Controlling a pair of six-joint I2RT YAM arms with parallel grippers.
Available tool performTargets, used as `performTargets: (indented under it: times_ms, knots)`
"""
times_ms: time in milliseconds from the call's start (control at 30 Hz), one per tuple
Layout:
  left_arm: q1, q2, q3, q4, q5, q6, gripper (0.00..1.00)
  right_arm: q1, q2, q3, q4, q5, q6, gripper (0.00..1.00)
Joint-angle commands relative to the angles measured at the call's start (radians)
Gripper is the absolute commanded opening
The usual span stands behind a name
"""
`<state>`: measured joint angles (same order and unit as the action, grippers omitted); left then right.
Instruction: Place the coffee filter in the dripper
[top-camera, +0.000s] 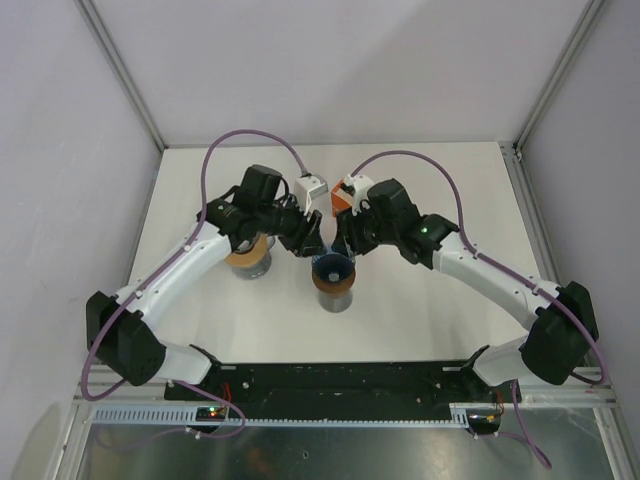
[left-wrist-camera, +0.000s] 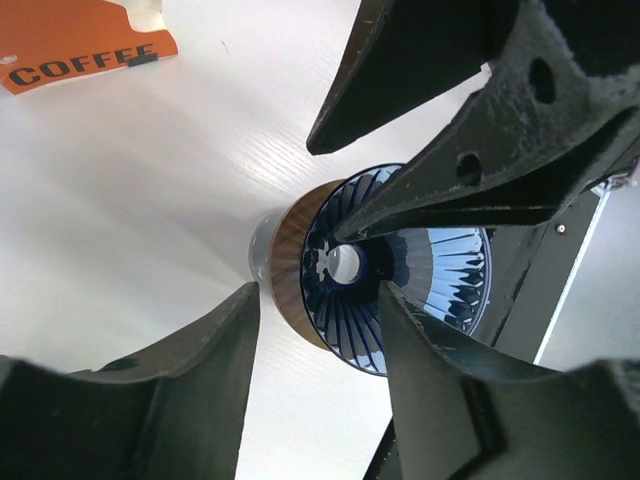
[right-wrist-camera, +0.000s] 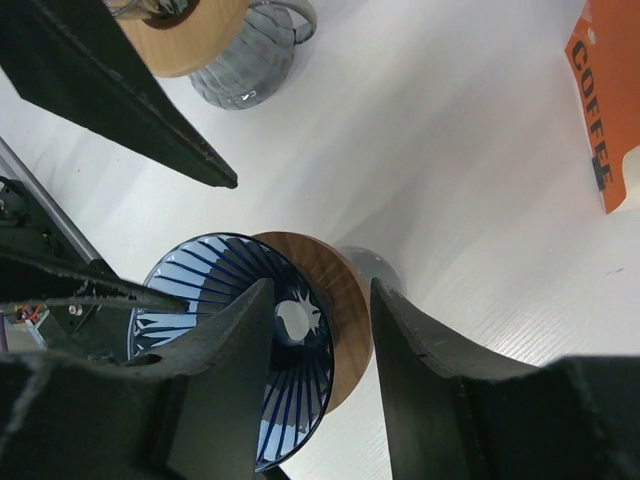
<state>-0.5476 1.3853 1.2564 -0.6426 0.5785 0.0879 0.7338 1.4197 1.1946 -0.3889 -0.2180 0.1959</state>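
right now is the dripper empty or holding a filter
Empty: the dripper's bare ribs and bottom hole show in both wrist views; no paper inside.

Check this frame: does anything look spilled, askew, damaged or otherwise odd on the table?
Nothing is spilled or tipped. One oddity: the translucent blue ribbed dripper stands upright but empty, ribs and drain hole bare, while the left gripper and right gripper hang open over it. No paper filter shows in any view.
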Motion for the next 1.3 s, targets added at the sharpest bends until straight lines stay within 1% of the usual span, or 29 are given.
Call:
performTargets:
  times_ms: [0,67,200,333,400,467,633,767,833,900,967,1133,1267]
  knots:
    - [0.019,-0.019,0.082,0.001,0.000,0.019,0.58,-0.007,-0.045,0.082,0.009,0.007,-0.033,0.50]
    - [0.041,-0.023,0.102,-0.001,0.003,0.022,0.62,-0.020,-0.074,0.106,0.012,-0.001,-0.042,0.52]
    - [0.100,-0.030,0.130,-0.001,0.014,0.025,0.69,-0.087,-0.148,0.122,0.052,-0.006,-0.056,0.55]
    - [0.152,-0.030,0.144,-0.002,0.031,0.021,0.71,-0.178,-0.157,0.122,0.056,0.037,-0.091,0.55]
    - [0.175,-0.032,0.146,-0.002,0.033,0.022,0.72,-0.208,-0.113,0.122,0.051,0.078,-0.127,0.55]
    - [0.195,-0.033,0.143,-0.001,0.036,0.024,0.73,-0.242,-0.059,0.122,0.054,0.088,-0.149,0.55]
    - [0.237,-0.043,0.122,-0.001,0.052,0.025,0.74,-0.306,0.094,0.123,0.102,0.061,-0.201,0.58]
    - [0.265,-0.041,0.113,-0.001,0.063,0.022,0.74,-0.318,0.199,0.124,0.143,0.024,-0.230,0.59]
    - [0.274,-0.036,0.113,-0.001,0.070,0.019,0.74,-0.319,0.237,0.128,0.164,0.017,-0.237,0.56]
    - [0.277,-0.029,0.116,0.000,0.077,0.014,0.74,-0.321,0.272,0.140,0.173,0.011,-0.241,0.51]
    - [0.277,-0.024,0.119,-0.001,0.085,0.011,0.74,-0.322,0.313,0.160,0.175,-0.003,-0.249,0.47]
    - [0.279,-0.020,0.122,-0.001,0.086,0.010,0.74,-0.324,0.394,0.235,0.140,-0.009,-0.254,0.42]
    - [0.280,-0.023,0.118,-0.001,0.087,0.012,0.74,-0.323,0.435,0.285,0.112,-0.020,-0.242,0.40]
